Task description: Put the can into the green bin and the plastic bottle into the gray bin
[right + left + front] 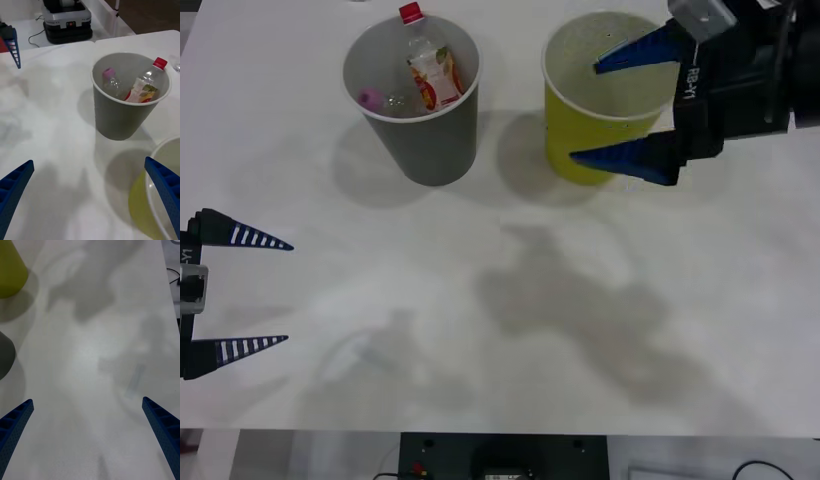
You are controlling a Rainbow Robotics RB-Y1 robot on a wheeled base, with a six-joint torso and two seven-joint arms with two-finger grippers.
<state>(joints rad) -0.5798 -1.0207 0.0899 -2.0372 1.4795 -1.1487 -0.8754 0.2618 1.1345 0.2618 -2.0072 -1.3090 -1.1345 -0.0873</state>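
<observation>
**Bottle resting in the gray bin, right gripper spread over the green bin**

A white table (510,330) seen from above takes up most of the front view. In the upper left of centre stands the gray bin (430,140), a dark gray paper cup with a pale inside and a white rim. The plastic bottle (430,70) leans inside it, its red cap poking above the far rim and its white label with red and green marks facing up. Beside it in the same cup lies a pink-capped clear item (375,99).

Just to the right of the gray bin, near but not touching, stands the green bin (580,135), a yellow-green paper cup with a white rim. Whether a can lies inside it cannot be told.

The right gripper (625,105) hangs at the upper right of the front view, over the green bin's right side. Its blue ribbed fingers are spread wide and hold nothing; one fingertip points across the cup's mouth, the other lies in front of the cup's near wall.

The left gripper (270,295) sits at the left edge of the front view, well above bare table and well apart from both cups. Its fingers are also spread wide and empty.
</observation>
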